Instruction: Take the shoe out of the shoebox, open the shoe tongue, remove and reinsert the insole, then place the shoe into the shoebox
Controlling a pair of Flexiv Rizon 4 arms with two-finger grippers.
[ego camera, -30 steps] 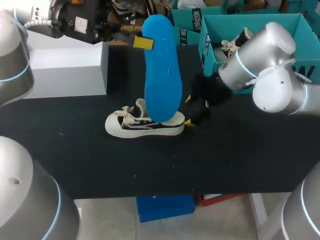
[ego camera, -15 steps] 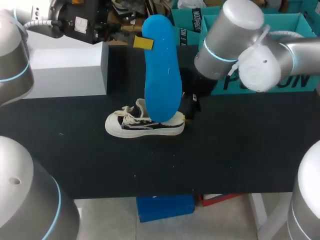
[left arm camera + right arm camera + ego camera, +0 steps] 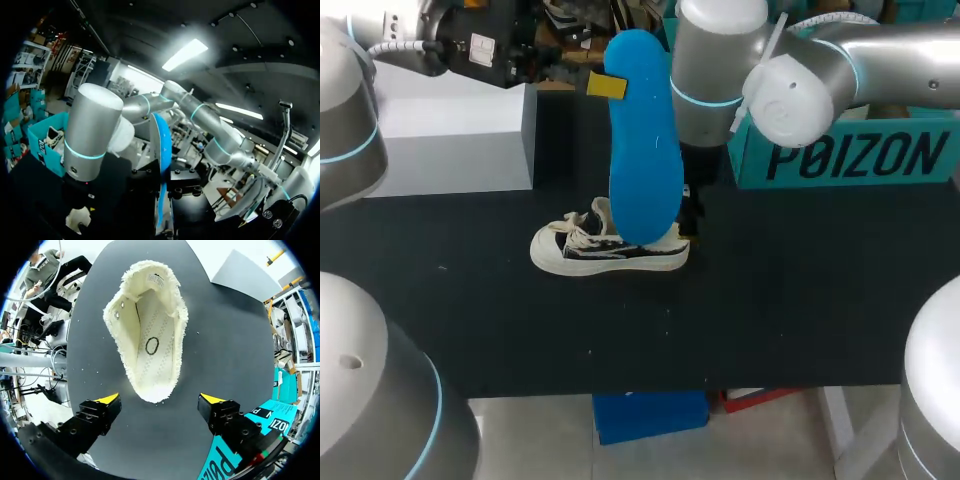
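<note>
A white and black canvas shoe [image 3: 608, 251] lies on the black table, toe to the left. My left gripper [image 3: 607, 86] is shut on the upper part of the blue insole [image 3: 645, 150], which hangs upright with its lower end well above the shoe. The left wrist view shows the insole [image 3: 161, 165] edge-on between the fingers. My right gripper [image 3: 691, 213] hangs just over the shoe's heel. In the right wrist view it [image 3: 160, 400] stands open, its yellow tips on either side of the heel of the shoe [image 3: 150, 340] without touching it. The shoe's cream inside is bare.
The teal shoebox [image 3: 850, 155] stands at the back right, behind my right arm; a corner of the shoebox [image 3: 227, 460] shows beside the right fingers. A white block [image 3: 450, 140] sits at the back left. Bare black table lies in front of the shoe.
My right arm has swung left as the hand turned and rose a little by the shoe's heel, its gripper still open. The left gripper, insole and shoe have not moved.
</note>
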